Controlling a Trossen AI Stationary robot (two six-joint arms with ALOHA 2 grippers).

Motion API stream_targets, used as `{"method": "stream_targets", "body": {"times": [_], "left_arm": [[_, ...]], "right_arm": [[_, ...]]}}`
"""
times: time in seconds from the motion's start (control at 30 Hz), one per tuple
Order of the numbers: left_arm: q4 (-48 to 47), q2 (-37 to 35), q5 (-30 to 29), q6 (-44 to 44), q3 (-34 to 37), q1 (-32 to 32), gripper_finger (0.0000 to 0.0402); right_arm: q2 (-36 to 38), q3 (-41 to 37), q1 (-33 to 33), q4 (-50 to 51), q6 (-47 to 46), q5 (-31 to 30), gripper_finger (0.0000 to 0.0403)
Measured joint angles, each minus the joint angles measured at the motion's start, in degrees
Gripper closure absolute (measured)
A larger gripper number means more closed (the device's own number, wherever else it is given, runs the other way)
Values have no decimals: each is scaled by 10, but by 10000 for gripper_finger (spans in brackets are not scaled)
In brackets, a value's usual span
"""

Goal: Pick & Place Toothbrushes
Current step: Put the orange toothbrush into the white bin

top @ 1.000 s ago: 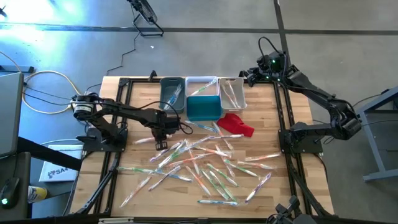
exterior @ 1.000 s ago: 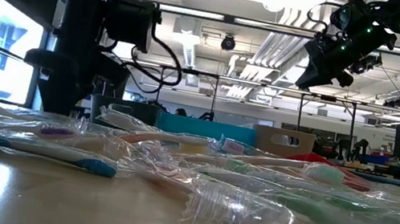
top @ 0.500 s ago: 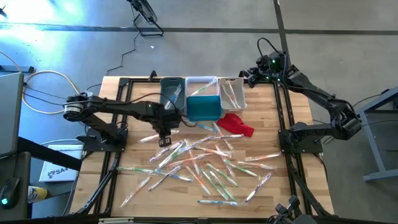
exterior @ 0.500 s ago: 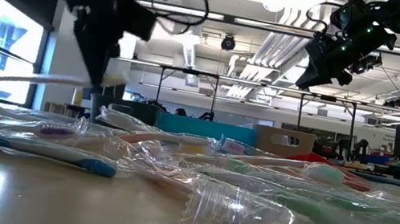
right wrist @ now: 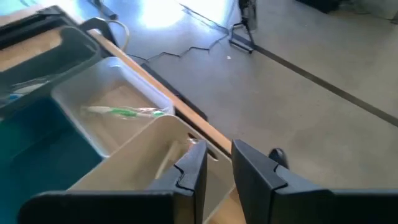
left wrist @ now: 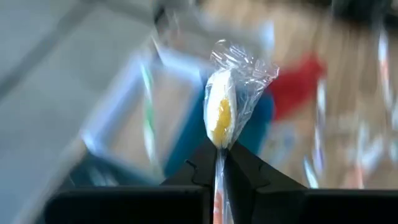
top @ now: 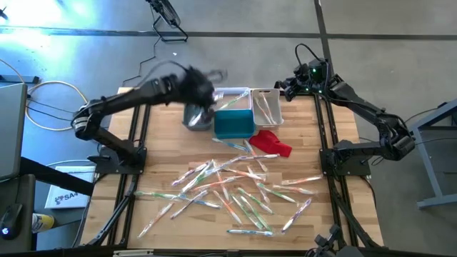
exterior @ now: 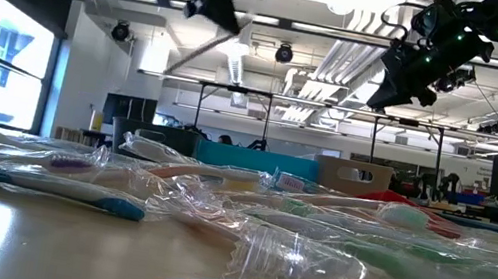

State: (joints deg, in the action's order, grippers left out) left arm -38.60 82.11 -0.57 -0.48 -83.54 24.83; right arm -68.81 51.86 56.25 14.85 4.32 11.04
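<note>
**Wrapped brush up in the air, bins right below**

Left gripper clamped on one wrapped toothbrush, pinched at the neck so the yellowish head end sticks up past the fingertips, wrapper flaring loose on top. Carried high over the far-left corner of the bin cluster, above the grey bin, probably for a drop there. Hard to say which bin exactly, with all that motion blur.

Right gripper parked over the white bin at far right, fingers slightly apart, nothing between them.

Still a big pile of toothbrushes scattered across the near half of the table. Teal bin and red cloth between pile and drop zone; nothing really blocking the way down.
</note>
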Motion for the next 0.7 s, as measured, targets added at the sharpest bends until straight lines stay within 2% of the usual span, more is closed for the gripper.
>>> {"method": "stream_targets", "body": {"times": [0.2,0.3,0.5,0.7], "left_arm": [[196,0,92,21,-25,79,387],[247,3,133,17,-25,114,387],[224,28,184,1,-25,181,387],[254,86,298,-64,-24,213,387]], "right_arm": [[0,0,0,-15,-43,47,336],[0,0,0,-30,-74,58,336],[-1,0,-12,-67,-135,65,336],[-10,0,-52,-140,-120,163,336]]}}
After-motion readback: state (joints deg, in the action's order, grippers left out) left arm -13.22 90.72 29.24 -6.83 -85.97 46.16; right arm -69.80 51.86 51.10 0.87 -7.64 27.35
